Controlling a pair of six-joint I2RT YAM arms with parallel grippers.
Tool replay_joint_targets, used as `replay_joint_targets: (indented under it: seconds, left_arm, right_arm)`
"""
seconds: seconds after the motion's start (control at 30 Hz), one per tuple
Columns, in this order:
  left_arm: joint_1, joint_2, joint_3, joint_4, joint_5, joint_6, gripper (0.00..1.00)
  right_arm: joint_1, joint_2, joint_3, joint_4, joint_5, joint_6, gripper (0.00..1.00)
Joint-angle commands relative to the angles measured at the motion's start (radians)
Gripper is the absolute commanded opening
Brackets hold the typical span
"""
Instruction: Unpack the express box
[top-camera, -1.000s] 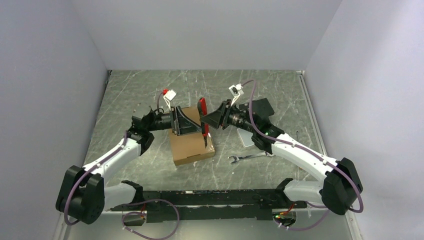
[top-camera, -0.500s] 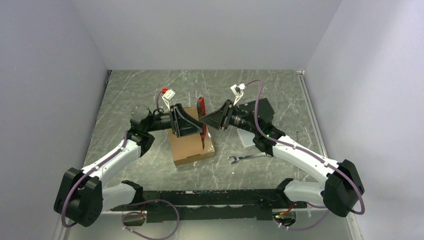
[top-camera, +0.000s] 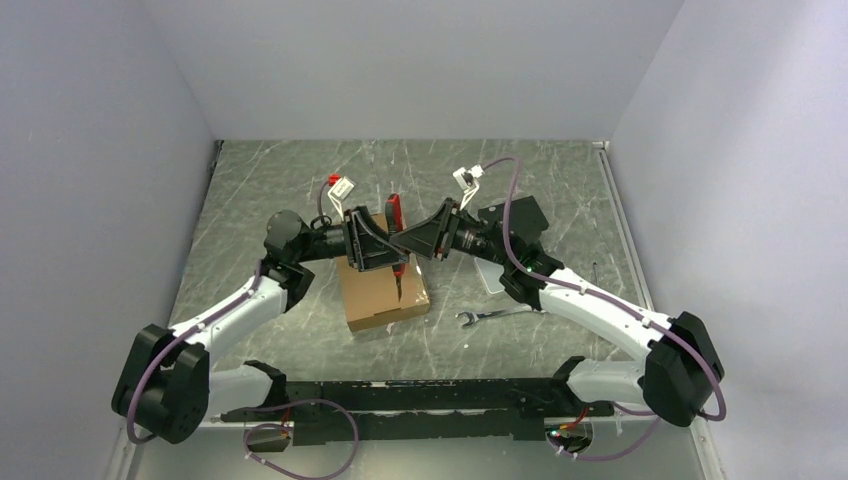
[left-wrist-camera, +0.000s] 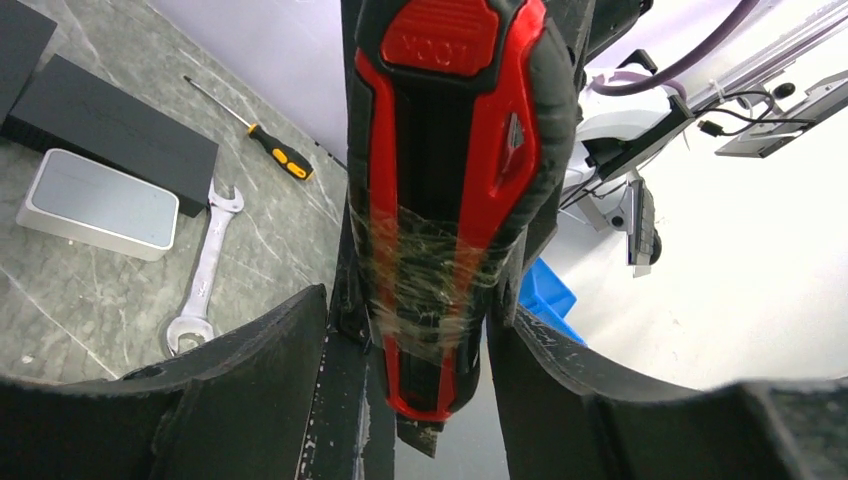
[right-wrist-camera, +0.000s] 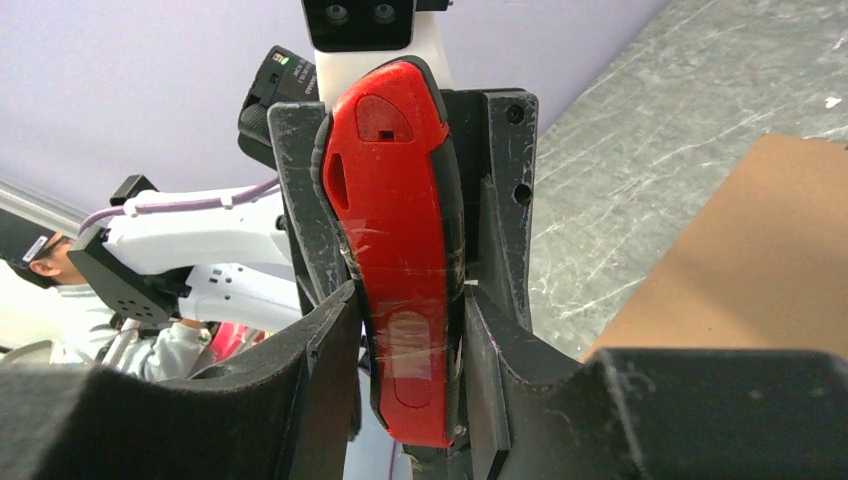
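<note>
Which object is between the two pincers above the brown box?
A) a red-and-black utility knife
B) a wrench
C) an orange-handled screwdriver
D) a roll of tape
A: the right pincer clamps the red-and-black utility knife and the left pincer straddles it; the wrench lies on the table.

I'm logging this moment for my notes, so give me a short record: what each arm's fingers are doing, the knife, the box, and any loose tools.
right fingers: clamped on the red utility knife
left fingers: either side of the same knife; grip unclear
express box: closed, on the table below both arms
loose tools: wrench, screwdriver
</note>
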Motion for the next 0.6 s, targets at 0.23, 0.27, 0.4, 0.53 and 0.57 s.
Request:
replay_joint_targets:
  seconds: [0.23, 0.27, 0.4, 0.53, 0.57]
  left_arm:
    - [-0.004, -0.164, 0.134, -0.498, -0.114, 0.374, 0.29]
    - [-0.004, -0.182, 0.156, -0.589, -0.142, 0.429, 0.26]
    - [-0.004, -0.228, 0.256, -0.885, -0.274, 0.614, 0.1]
    - [-0.004, -0.236, 0.335, -1.056, -0.359, 0.743, 0.03]
    - [-0.004, -0.235, 0.355, -1.095, -0.378, 0.772, 0.01]
  right_arm:
    - [0.044, 0.022, 0.102, 0.043, 0.018, -0.013, 0.0]
    - [0.047, 0.02, 0.104, 0.028, 0.028, -0.018, 0.0]
    - [0.061, 0.014, 0.118, -0.034, 0.063, -0.034, 0.13]
    - [0.072, 0.028, 0.146, -0.098, 0.09, -0.051, 0.34]
    - [0.073, 0.03, 0.157, -0.118, 0.1, -0.056, 0.41]
